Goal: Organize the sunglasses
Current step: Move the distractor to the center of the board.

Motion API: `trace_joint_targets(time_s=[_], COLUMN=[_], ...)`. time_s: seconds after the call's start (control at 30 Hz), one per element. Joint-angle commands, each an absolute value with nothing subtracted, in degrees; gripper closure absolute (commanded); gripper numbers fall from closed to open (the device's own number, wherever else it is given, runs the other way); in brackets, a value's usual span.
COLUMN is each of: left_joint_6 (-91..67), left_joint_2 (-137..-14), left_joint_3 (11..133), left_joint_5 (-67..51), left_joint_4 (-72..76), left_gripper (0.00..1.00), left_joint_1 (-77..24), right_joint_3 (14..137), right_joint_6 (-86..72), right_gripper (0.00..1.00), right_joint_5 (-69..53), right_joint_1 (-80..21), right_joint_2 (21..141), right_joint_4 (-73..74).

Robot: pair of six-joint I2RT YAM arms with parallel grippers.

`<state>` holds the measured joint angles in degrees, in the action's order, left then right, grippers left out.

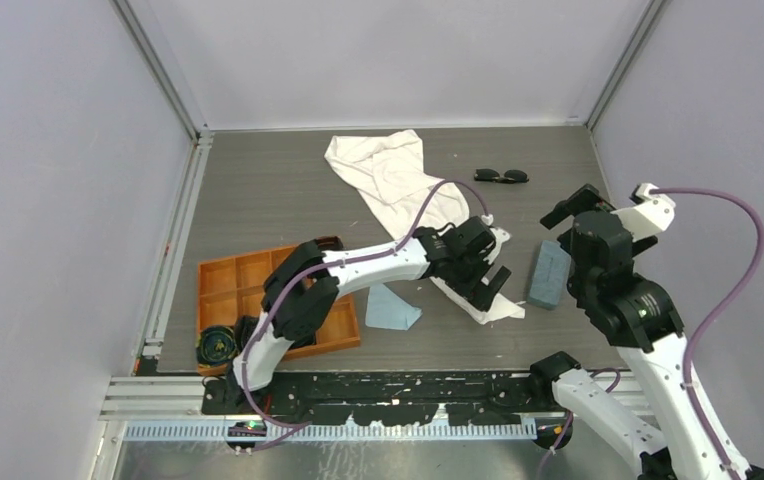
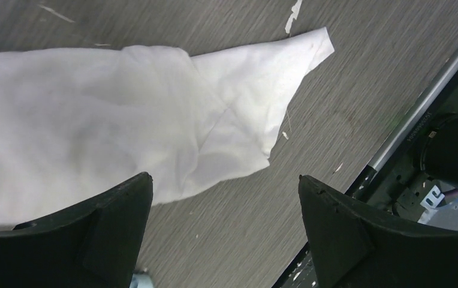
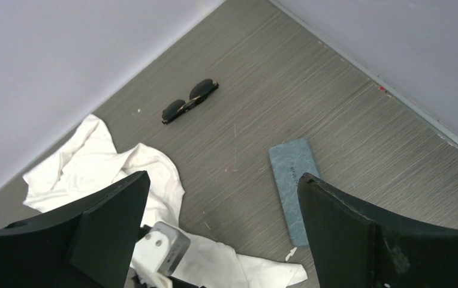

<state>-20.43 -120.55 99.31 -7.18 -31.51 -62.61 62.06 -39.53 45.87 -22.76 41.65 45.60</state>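
Lying apart: one pair of sunglasses [image 1: 501, 176], one white cloth [image 1: 388, 175], one case [image 1: 549, 273]

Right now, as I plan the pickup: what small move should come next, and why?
Probably ease the open, empty right tool toward the sunglasses: they lie untouched near the back wall, while the open left tool hovers over the white cloth.

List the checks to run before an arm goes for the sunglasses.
1. The sunglasses uncovered: ok, nothing on them.
2. The right gripper open and empty: ok.
3. The left gripper open and empty: ok, over the near end of the white cloth.
4. The sunglasses apart from the white cloth: ok.
5. The glasses case open: not ok, it looks shut.
6. The sunglasses folded: ok, they look folded.
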Motion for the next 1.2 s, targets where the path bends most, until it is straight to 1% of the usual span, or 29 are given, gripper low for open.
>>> trace_joint_targets(time_s=[0.0,0.23,0.43,0.57,0.67,0.73,0.83,0.93,1.03,1.17], left_joint_6=[-21.4,-23.7,-26.3,-26.2,-25.1,-24.5,-24.0,-23.5,-23.5,-23.7], left_joint_2=[-124.3,-130.6,-128.7,-126.4,-125.5,-125.2,-124.5,-122.8,-121.5,-121.9], left_joint_3=[103.2,107.5,100.7,96.8,96.5,96.7,96.2,93.9,92.7,94.3], left_joint_5=[-17.4,-17.7,-16.1,-13.8,-10.6,-9.1,-5.9,-5.3,-3.7,-2.2], left_joint_4=[-25.6,-25.5,-23.3,-23.8,-26.2,-28.1,-31.0,-30.8,-30.7,-31.7], left_gripper=[0.09,0.09,0.10,0.10,0.10,0.10,0.09,0.09,0.09,0.09], left_joint_1=[-61.4,-60.3,-53.9,-47.5,-43.7,-41.1,-37.0,-32.8,-28.6,-24.0], right_joint_3=[63.8,63.1,62.4,60.6,60.7,61.1,61.0,59.6,58.5,57.6], right_joint_6=[-38.6,-39.3,-39.4,-38.4,-38.9,-39.6,-39.8,-40.0,-40.4,-40.7], right_gripper=[0.00,0.00,0.00,0.00,0.00,0.00,0.00,0.00,0.00,0.00], right_joint_5=[50.6,50.6,49.8,44.8,42.2,39.1,30.6,22.4,17.1,11.7], right_joint_1=[-22.9,-22.9,-22.9,-22.8,-21.7,-19.3,-13.7,-7.3,-1.1,5.3], right_joint_2=[39.0,39.5,41.5,42.7,46.5,49.5,54.0,58.1,62.1,65.1], right_joint_4=[46.5,47.4,46.7,43.9,44.6,45.5,45.6,44.9,44.7,44.1])
